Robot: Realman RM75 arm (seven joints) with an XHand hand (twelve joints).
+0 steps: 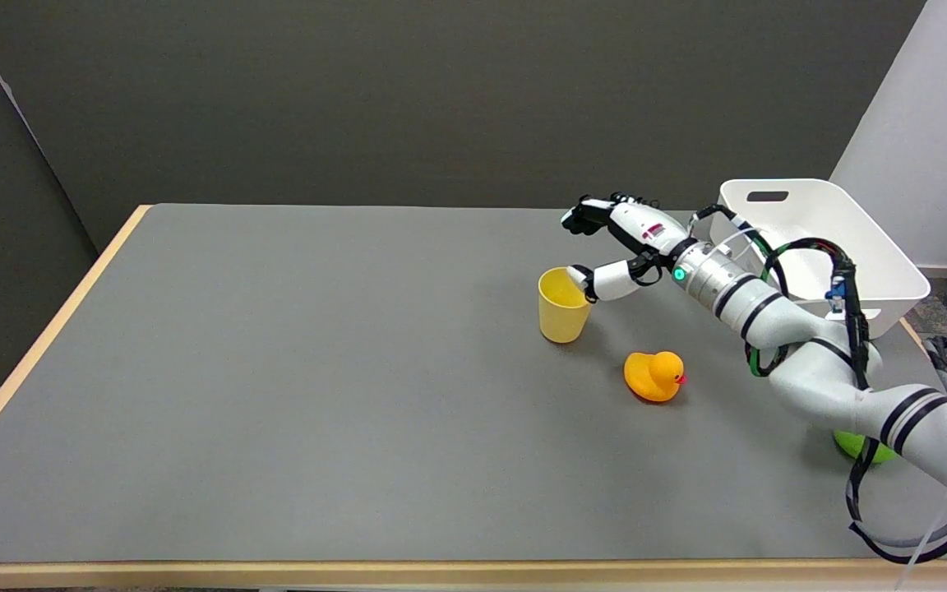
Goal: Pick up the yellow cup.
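In the head view, the yellow cup [563, 305] is seen upright on the grey table [317, 370], left of and apart from a rubber duck [653, 376]. The right hand [615, 247] is spread wide at the cup's right rim, thumb at the lip, fingers raised beyond; nothing is gripped, apparently so the cup can be enclosed.

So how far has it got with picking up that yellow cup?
The reach looks done: the right hand is at the yellow cup, its thumb at the rim on the cup's right side and its other fingers spread above and behind. The grasp is in hand, not closed yet. The lift is left: the cup stands upright on the table, beside the rubber duck.
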